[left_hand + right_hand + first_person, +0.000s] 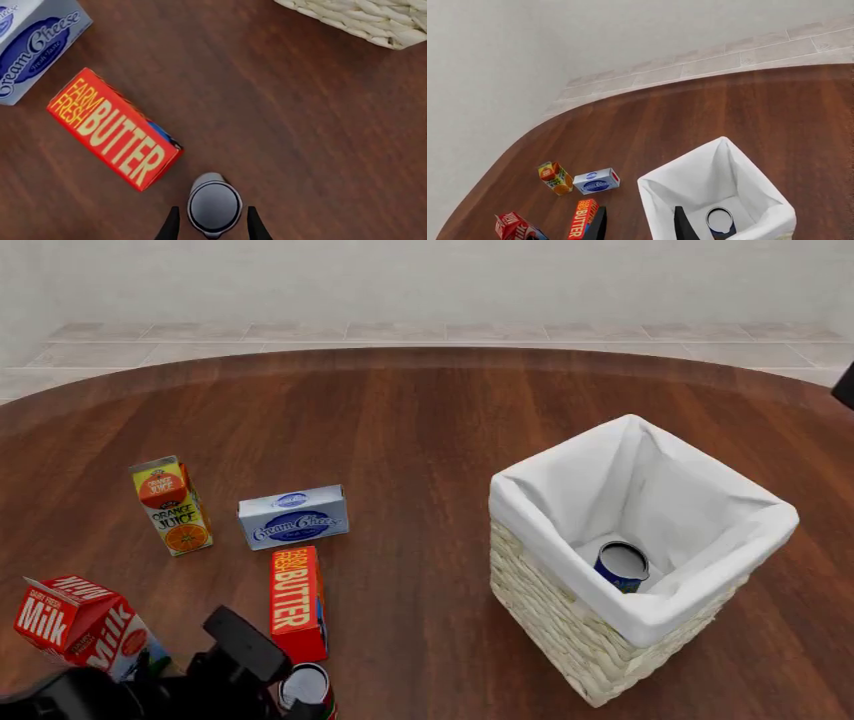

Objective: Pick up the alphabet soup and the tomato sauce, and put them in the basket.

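Observation:
The tomato sauce, a small can with a silvery round top, stands upright on the table just beside the butter box. My left gripper is open, one dark finger on each side of the can with a thin gap to it. From the front the can shows at the bottom edge by the left arm. The alphabet soup, blue-labelled, lies inside the basket on its white lining. My right gripper is open and empty, high up to the right of the basket, where the soup shows again.
A red butter box lies just beyond the tomato sauce. A cream cheese box, an orange juice carton and a milk carton stand to the left. The basket's woven corner is well away from the left gripper.

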Motion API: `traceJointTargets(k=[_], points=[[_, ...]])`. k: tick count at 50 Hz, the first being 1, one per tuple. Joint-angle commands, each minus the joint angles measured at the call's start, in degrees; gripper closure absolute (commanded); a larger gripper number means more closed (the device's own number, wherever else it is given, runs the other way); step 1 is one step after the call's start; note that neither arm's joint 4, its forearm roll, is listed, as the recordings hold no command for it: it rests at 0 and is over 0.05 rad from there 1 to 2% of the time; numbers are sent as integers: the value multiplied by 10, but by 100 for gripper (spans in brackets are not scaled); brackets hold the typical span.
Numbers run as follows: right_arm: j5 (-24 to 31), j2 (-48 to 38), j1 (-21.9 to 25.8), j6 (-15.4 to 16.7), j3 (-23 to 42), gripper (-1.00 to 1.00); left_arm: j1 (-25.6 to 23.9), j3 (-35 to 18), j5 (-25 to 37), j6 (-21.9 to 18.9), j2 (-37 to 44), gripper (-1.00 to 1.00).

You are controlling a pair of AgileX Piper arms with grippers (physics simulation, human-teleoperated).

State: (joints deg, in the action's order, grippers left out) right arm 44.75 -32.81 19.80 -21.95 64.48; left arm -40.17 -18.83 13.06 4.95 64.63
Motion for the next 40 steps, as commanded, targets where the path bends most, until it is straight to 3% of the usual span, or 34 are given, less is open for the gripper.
traceJointTargets(k=[1, 28, 29, 40], points=[[5, 3, -1, 0, 2, -100, -7, 6, -24, 7, 18, -100], [-2, -2, -1, 1, 0, -100, -23, 25, -74, 24, 56, -100], [-2, -2, -1, 1, 0, -100, -22, 24, -74, 23, 56, 100], [-1, -1, -2, 1, 1, -100, -20, 20, -70, 17, 55, 100]])
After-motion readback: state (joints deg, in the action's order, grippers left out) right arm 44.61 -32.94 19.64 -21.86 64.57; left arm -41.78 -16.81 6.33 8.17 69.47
